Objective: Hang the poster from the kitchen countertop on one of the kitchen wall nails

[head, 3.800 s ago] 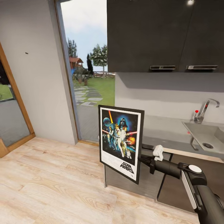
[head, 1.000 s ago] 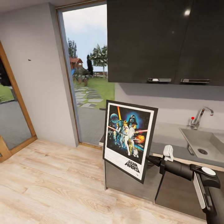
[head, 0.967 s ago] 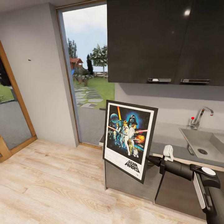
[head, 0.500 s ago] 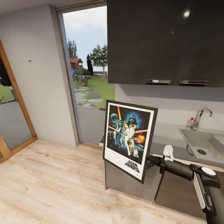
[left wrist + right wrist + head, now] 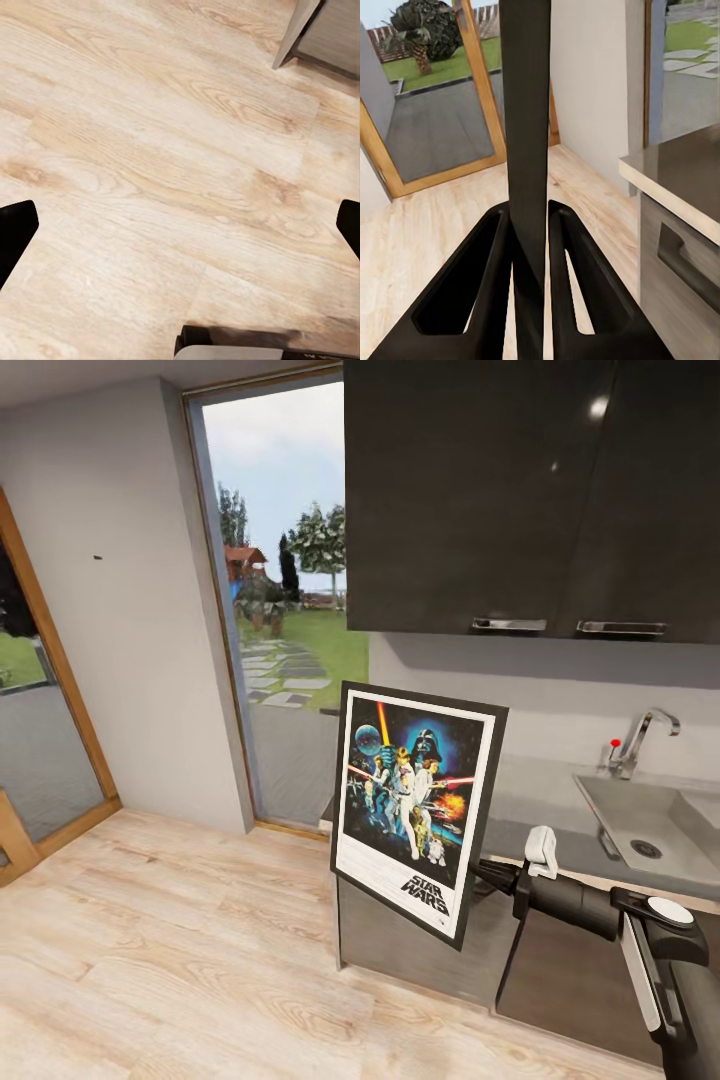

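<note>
Poster (image 5: 418, 810) at frame centre, upright, slightly tilted, off countertop (image 5: 560, 800), art facing camera. Right gripper (image 5: 531, 247) clamped on frame's edge, fingers either side: likely edge grip keeps back free for hanging. Nail (image 5: 97, 557) a dot on wall, upper left, well apart from poster. Left gripper (image 5: 180, 225) spread wide, empty, over wood floor (image 5: 150, 150).

Head view: set high, facing forward and slightly down across the kitchen corner, at middle distance, taking in the poster (image 5: 418, 812) held out by the right arm beside the counter (image 5: 560, 805). Right wrist view: looks along the right claw (image 5: 531, 232) at very close range, with the poster's black edge (image 5: 526, 112) between its fingers, the counter's corner (image 5: 675, 176) to one side. Left wrist view: faces straight down at the wooden floor (image 5: 165, 165), near. All three views share that floor.
</note>
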Robot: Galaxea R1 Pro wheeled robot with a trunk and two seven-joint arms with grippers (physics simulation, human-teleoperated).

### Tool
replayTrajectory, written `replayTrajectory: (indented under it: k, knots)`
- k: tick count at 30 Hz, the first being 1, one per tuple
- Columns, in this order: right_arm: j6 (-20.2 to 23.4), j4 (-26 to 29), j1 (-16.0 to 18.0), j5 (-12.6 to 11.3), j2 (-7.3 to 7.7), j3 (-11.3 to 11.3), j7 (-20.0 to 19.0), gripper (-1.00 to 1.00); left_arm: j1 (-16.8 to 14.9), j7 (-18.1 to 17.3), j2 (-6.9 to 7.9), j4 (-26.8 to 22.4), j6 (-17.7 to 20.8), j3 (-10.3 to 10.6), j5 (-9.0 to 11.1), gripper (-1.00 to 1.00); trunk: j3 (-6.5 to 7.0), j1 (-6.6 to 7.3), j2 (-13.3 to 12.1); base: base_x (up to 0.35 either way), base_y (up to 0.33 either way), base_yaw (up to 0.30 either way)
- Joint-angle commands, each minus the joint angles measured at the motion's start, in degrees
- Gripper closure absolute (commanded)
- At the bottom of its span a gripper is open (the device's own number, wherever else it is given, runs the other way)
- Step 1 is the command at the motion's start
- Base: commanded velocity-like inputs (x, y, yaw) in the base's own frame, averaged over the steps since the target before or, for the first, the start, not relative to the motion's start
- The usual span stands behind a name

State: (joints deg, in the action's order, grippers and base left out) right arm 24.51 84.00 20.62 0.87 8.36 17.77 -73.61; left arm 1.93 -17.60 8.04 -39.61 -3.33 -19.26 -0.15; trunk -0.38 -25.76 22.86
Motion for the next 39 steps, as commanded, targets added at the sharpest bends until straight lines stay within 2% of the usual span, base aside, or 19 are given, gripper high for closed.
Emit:
replayTrajectory:
  k: [1, 27, 32, 39]
  knots:
    - [0.71, 0.02, 0.04, 0.01, -0.01, 0.07, -0.41, 1.0, 0.0, -0.33, -0.02, -0.03, -0.08, -0.16, -0.02, -1.0, -0.04, -0.03, 0.06, 0.0, 0.0, 0.0]
    - [0.74, 0.03, 0.04, -0.02, -0.01, 0.07, -0.46, 1.0, 0.0, -0.34, -0.04, -0.03, -0.18, -0.34, 0.01, -1.0, -0.04, -0.03, 0.06, 0.0, 0.0, 0.002]
    - [0.72, 0.02, 0.04, 0.0, -0.07, 0.07, -0.38, 1.0, 0.0, -0.33, 0.0, -0.03, -0.12, -0.39, 0.03, -1.0, -0.05, -0.03, 0.06, 0.0, 0.024, 0.155]
    - [0.68, 0.02, 0.04, 0.07, -0.1, 0.07, -0.32, 1.0, 0.0, -0.36, -0.01, -0.03, -0.03, -0.41, 0.06, -1.0, -0.07, -0.03, 0.06, 0.0, 0.204, 0.253]
